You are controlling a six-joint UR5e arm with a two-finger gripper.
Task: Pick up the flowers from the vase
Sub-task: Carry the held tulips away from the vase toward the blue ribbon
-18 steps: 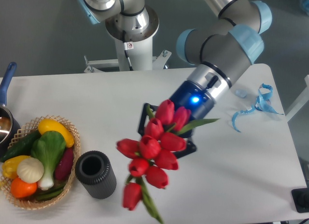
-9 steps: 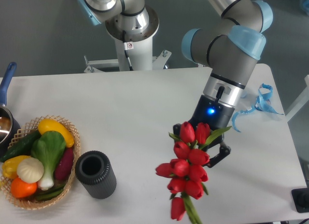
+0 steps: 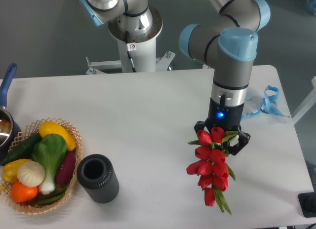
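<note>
**Tulips out of the vase, carried at the right side of the counter**

The white counter (image 3: 148, 115) fills most of the view, with a grey floor behind it and the round base of the arm at its far edge. Well to the left of the hand (image 3: 221, 138) sit a woven basket (image 3: 25, 205) of vegetables and, at the very edge, a pot with a blue handle (image 3: 7, 81). To the right of the hand, near the counter's edge, lies a curl of light blue ribbon (image 3: 266, 103).

The flowers (image 3: 210, 167) are a bunch of red tulips with green leaves and stems. The blooms hang in a tight cluster just below the hand, the lowest one ending near the front of the counter, with a green leaf tip pointing past it. The hand is closed on the flowers at the top of the bunch; its dark fingers show on either side of the uppermost blooms, and a blue light glows on the wrist above.

The vase (image 3: 98, 178), a dark ribbed cylinder with an open round mouth, stands upright far to the left of the hand, just beside the basket.

Compared with half a second ago, the wrist has turned from a slant to nearly vertical, and the bunch has shifted right and hangs straighter. The vase and basket have not moved.
</note>
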